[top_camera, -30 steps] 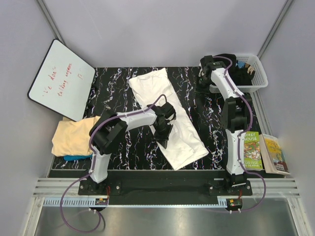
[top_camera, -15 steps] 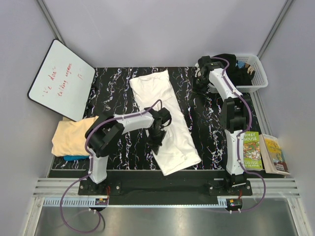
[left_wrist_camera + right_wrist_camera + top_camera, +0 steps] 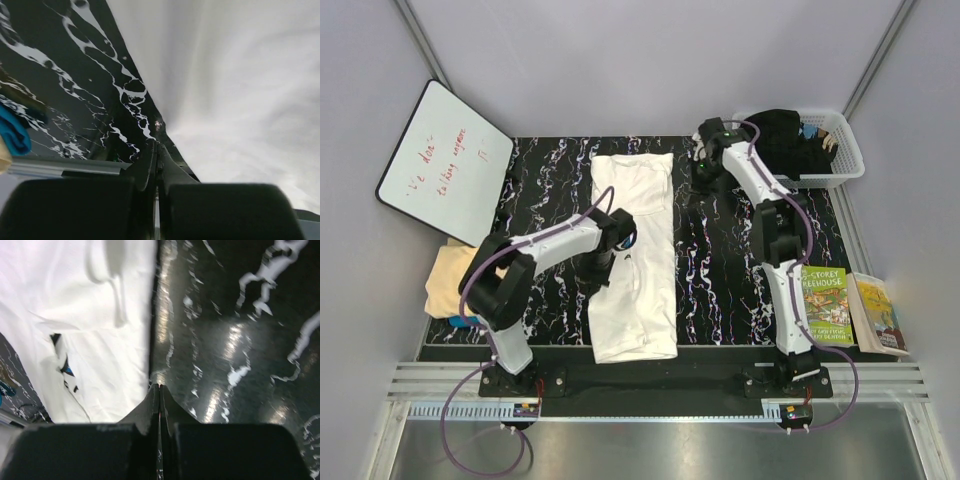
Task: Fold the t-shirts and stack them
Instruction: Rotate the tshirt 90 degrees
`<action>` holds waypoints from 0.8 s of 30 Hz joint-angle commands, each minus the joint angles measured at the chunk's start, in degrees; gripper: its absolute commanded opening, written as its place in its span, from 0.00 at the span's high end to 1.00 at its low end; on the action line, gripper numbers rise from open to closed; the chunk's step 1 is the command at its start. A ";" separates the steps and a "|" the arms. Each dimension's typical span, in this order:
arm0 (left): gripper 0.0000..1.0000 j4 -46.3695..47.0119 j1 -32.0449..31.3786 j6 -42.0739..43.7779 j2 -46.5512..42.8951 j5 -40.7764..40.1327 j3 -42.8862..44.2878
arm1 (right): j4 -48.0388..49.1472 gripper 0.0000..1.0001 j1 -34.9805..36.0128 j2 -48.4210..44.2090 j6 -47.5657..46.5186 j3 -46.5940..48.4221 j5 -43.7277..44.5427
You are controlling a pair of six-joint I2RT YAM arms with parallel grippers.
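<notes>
The white t-shirt [image 3: 638, 270] lies folded into a long strip running from the far side to the near edge of the table. A bit of its blue print shows in the right wrist view [image 3: 65, 371]. My left gripper [image 3: 602, 278] is shut, its tips [image 3: 157, 146] on the dark table at the strip's left edge [image 3: 240, 90]. No cloth shows between the jaws. My right gripper [image 3: 701, 170] is shut, its tips [image 3: 159, 386] above the table just beside the shirt's right edge [image 3: 100, 340] near its far end. The peach shirt [image 3: 448, 282] lies over the teal-blue one [image 3: 460, 321] at the left.
A whiteboard [image 3: 445, 160] leans at the far left. A white basket [image 3: 840, 155] with dark clothes stands at the far right. Two books [image 3: 828, 305] lie at the right edge. The table is black marble pattern [image 3: 720, 260].
The white strip has swung from a diagonal to nearly straight, its near end moving left with my left gripper. My right gripper has moved left to the shirt's far right edge.
</notes>
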 commanded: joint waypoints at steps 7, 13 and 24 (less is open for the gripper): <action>1.00 0.37 -0.45 -2.87 -11.27 -4.93 12.41 | 2.28 1.00 6.55 14.53 5.15 25.32 -2.48; 1.00 0.46 -0.45 -3.57 -10.91 -3.96 11.10 | 6.86 1.00 8.05 17.18 6.92 24.89 -1.08; 0.99 7.93 -1.24 1.70 -17.76 5.53 5.65 | 9.76 1.00 4.02 19.20 11.22 26.03 11.32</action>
